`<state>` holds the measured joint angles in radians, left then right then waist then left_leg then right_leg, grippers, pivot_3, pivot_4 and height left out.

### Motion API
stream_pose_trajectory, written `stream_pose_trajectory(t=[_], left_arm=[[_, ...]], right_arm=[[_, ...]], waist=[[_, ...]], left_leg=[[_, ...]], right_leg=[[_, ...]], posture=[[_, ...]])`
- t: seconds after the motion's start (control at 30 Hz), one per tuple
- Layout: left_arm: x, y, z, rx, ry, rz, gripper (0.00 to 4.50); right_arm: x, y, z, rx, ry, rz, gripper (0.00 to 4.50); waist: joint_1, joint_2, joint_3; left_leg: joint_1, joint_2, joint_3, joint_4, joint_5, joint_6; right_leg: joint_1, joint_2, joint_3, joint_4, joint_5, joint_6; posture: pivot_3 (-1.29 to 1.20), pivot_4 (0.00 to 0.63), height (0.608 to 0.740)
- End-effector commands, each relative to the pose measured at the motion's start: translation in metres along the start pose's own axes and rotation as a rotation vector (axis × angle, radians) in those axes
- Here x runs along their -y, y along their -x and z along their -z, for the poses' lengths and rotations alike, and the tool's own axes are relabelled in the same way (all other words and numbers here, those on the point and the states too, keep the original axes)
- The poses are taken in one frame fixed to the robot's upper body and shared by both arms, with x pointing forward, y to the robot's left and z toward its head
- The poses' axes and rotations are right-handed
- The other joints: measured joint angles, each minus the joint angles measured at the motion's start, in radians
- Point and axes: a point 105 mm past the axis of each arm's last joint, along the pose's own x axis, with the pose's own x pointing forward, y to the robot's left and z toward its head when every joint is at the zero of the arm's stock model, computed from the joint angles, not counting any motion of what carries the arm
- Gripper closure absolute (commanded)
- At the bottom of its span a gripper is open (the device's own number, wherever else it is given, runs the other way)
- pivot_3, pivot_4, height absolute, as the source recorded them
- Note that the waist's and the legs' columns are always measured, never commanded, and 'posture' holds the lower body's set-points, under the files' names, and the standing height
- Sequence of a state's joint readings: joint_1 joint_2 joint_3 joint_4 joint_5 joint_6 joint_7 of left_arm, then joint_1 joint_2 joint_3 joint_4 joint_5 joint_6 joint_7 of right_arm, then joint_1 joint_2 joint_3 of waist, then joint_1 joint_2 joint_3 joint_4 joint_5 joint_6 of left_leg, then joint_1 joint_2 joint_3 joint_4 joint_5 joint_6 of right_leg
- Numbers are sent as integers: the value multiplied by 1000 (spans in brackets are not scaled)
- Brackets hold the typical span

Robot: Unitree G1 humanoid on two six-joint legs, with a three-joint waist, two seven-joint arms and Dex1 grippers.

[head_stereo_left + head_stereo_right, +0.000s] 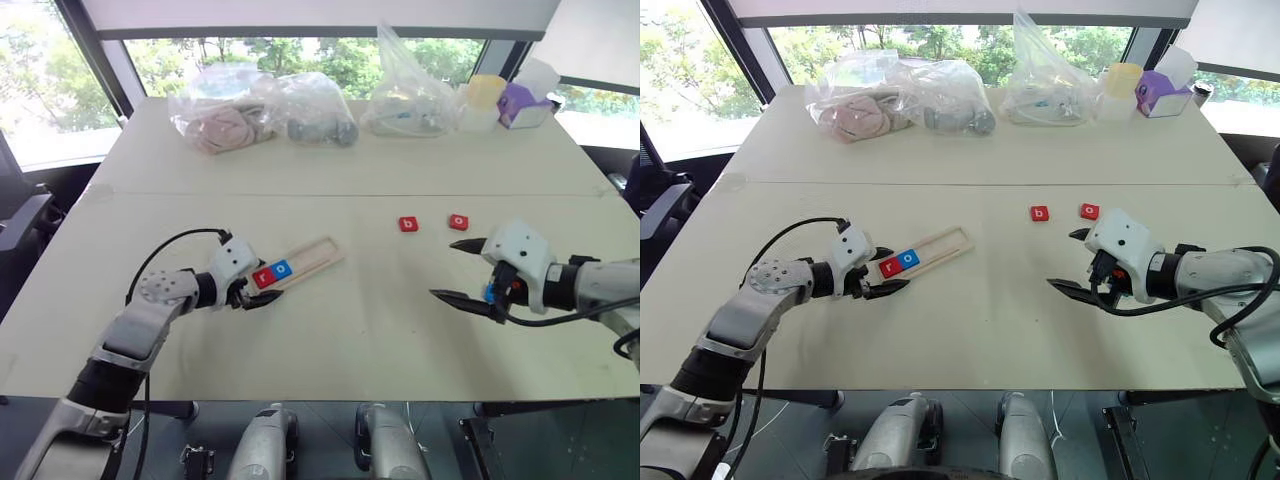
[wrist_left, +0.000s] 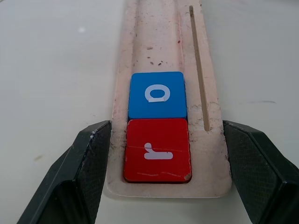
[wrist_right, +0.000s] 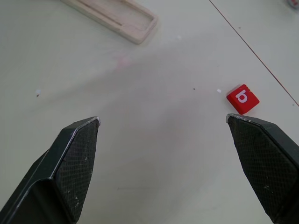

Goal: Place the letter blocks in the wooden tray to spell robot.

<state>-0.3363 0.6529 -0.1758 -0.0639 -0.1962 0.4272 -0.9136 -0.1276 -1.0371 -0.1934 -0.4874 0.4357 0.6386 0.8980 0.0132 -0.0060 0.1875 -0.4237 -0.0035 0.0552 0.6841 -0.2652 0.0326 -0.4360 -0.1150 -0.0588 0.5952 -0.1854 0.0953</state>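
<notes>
You are looking at a pale, scuffed wooden tray (image 1: 303, 263) lying at a slant left of centre on the matte table (image 1: 340, 330). A glossy red r tile (image 2: 157, 150) and blue o tile (image 2: 157, 94) are sitting side by side at its near end. Your left end effector (image 2: 161, 161) is clamping that end, textured fingers pressing both rims. The right end effector (image 1: 462, 272) is hovering at the right, fingers spread apart, nothing between them. Red b (image 1: 408, 224) and o (image 1: 458, 222) tiles are lying loose above it.
</notes>
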Motion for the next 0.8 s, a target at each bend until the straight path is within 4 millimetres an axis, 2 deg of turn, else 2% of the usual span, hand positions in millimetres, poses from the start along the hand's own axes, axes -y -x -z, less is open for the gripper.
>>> stream_pose_trajectory(t=[0.03,0.23,0.33,0.53,0.8], left_arm=[[32,-7,-6,22,-31,200,1376],[50,-22,-22,63,-175,362,1376],[55,-37,-25,60,-261,432,1376],[49,-58,-22,36,-372,441,1376],[44,-60,-18,30,-366,427,1376]], right_arm=[[5,4,-11,26,44,21,0],[6,4,-13,26,53,26,0],[6,5,-14,26,54,30,0],[3,8,-14,24,46,47,0],[0,9,-13,20,35,64,0]], waist=[[2,0,0],[13,0,0],[25,0,0],[31,0,0],[28,0,0]], left_leg=[[0,0,0,0,0,0],[-2,-2,0,0,0,0],[-2,-2,0,0,0,0],[-2,-2,0,1,0,1],[0,-2,0,2,0,1]], right_leg=[[0,0,0,0,0,0],[-1,-2,0,-1,0,0],[-2,-2,0,0,0,0],[0,-2,0,0,0,0],[3,-2,0,0,0,0]], posture=[[0,150,740],[0,150,740],[0,150,740],[0,150,740],[0,150,740]])
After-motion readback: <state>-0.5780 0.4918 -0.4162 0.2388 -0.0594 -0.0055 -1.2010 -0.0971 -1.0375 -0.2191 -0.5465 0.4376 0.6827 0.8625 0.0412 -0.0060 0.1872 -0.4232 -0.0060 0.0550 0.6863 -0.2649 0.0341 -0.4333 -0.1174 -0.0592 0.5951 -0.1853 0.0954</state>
